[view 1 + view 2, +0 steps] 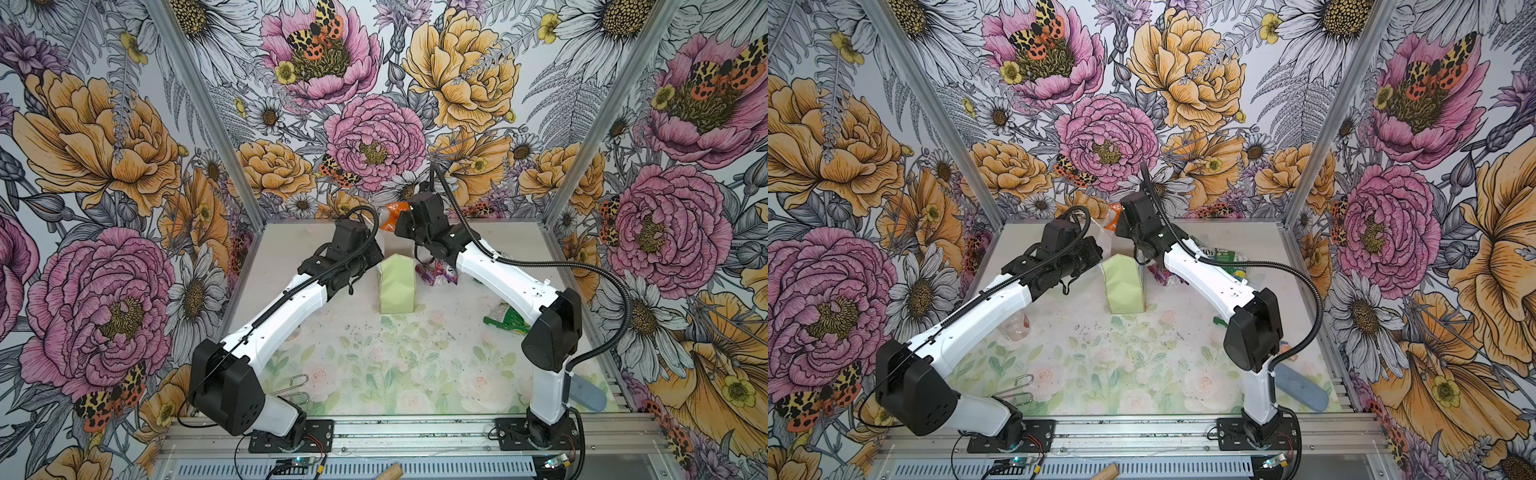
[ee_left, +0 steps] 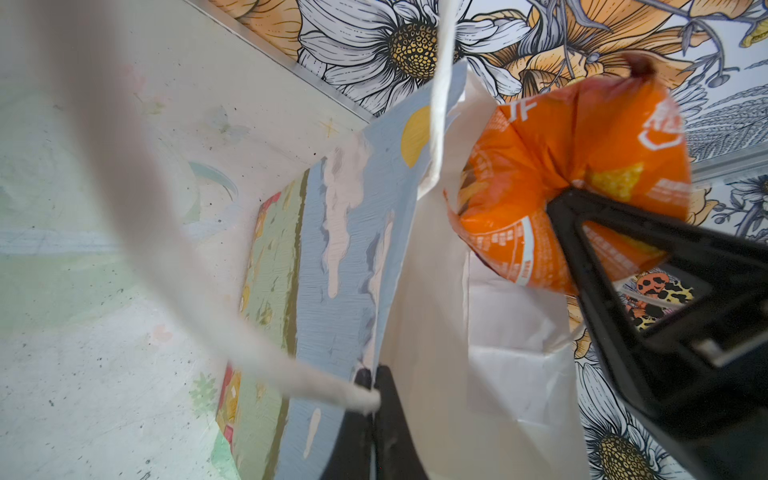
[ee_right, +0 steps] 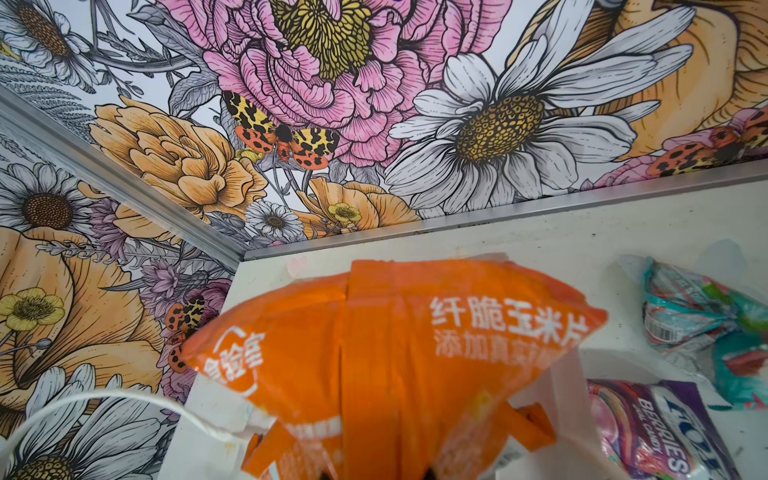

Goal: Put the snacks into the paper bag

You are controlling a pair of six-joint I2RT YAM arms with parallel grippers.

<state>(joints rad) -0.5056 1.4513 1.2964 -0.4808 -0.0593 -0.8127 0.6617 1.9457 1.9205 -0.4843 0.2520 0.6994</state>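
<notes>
**Transfer step.** The right gripper is clenched on the orange packet, which hangs at the open mouth of the paper bag. The bag stands upright mid-table between the 2 arms. The left gripper is clamped on the bag's rim beside a cord handle, apparently bracing the mouth open. The next move likely calls for lowering the packet between the white walls, then letting go; its puffy body may catch the narrow rim. A pink-purple packet, teal packet and green packet lie on the table.
</notes>
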